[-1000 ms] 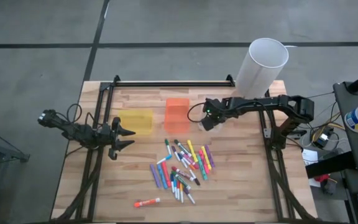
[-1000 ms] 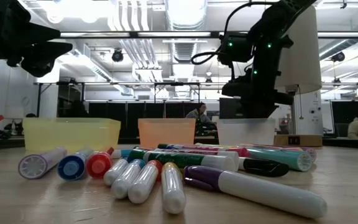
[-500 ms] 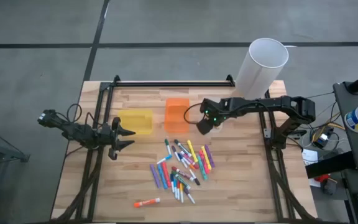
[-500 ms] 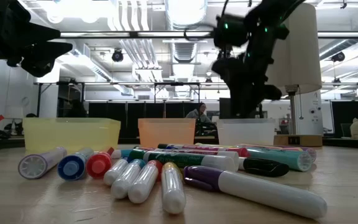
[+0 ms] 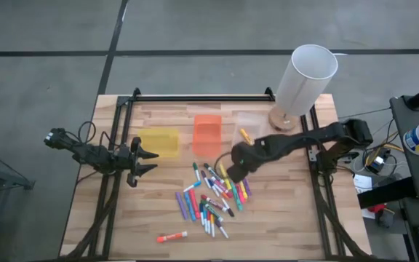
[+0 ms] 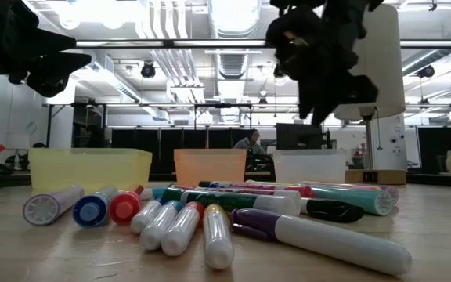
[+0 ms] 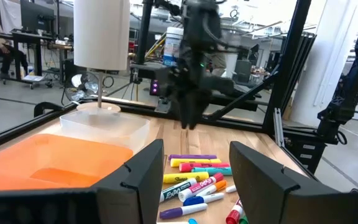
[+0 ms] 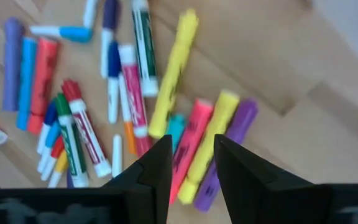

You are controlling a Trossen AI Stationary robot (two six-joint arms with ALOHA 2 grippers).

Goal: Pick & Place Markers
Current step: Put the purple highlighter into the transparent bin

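High view, pale planked wooden tabletop (image 5: 282, 218) on grey concrete floor, slim capped plastic markers (image 5: 213, 193) heaped mid-tabletop, right tool (image 5: 233, 169) above them, fingers narrowly parted, empty, left tool (image 5: 148, 160) open, idle beside translucent yellow bin (image 5: 158, 142).

Two dark, slender jointed arms with black cables; right end effector (image 8: 190, 167) has flat black fingers

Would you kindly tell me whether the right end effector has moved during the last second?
Yes. The right end effector left the clear bin for the markers.
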